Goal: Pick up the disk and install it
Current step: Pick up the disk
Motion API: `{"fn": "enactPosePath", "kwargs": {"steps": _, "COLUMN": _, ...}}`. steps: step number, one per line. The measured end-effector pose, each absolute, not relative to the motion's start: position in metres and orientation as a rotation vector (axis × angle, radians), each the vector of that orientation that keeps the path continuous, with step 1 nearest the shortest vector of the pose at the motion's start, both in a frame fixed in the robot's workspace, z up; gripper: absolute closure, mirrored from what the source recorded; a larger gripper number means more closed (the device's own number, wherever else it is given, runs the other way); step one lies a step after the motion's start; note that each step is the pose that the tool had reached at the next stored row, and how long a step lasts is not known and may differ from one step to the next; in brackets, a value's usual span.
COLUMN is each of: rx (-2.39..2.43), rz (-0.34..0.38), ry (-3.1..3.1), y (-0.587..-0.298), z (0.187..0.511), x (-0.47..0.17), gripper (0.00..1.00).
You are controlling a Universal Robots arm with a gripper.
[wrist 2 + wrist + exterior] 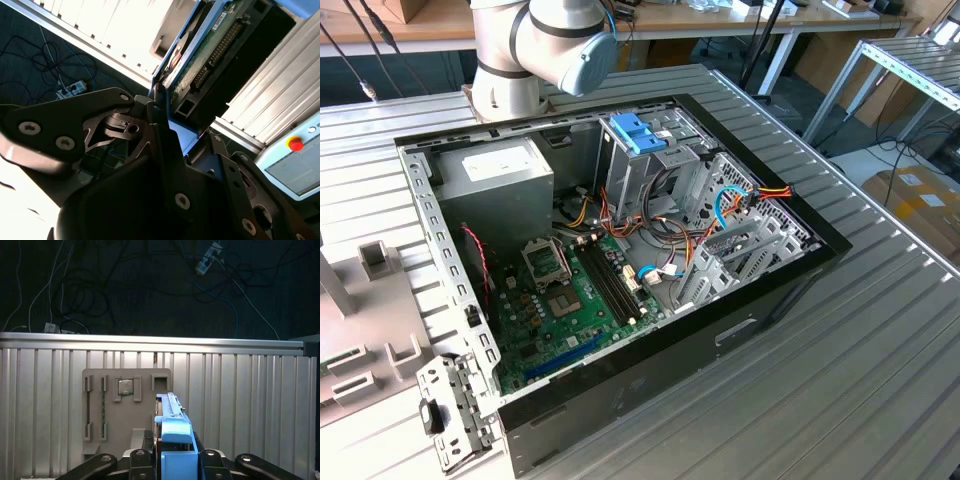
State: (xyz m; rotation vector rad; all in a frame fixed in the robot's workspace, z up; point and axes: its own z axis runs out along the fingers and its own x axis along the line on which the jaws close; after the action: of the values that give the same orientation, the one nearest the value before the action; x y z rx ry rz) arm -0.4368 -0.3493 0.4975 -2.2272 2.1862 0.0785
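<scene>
Gripping the disk (205,50) edgewise, the tool (174,449) hovers.

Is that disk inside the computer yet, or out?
Out. In the first wrist view the gripper is shut on the disk, which stands on edge between its fingers, above the ribbed table.

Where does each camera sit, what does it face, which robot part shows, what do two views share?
Exterior view: off the arm, looking down into open black computer case; grey arm joint shows.
First wrist view: on the wrist, facing ribbed metal table; black gripper shows.
Second wrist view: on the wrist, along the gripper.
Both wrist views: gripped flat dark disk.
</scene>
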Motion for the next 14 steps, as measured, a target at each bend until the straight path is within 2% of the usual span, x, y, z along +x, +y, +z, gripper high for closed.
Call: {"fn": "enactPosePath", "kwargs": {"steps": 14, "rx": -2.227, "rz": 0.079, "ry": 2.186, "y": -0.3520, "z": 0.4975, "x": -0.4318, "gripper": 0.63}}
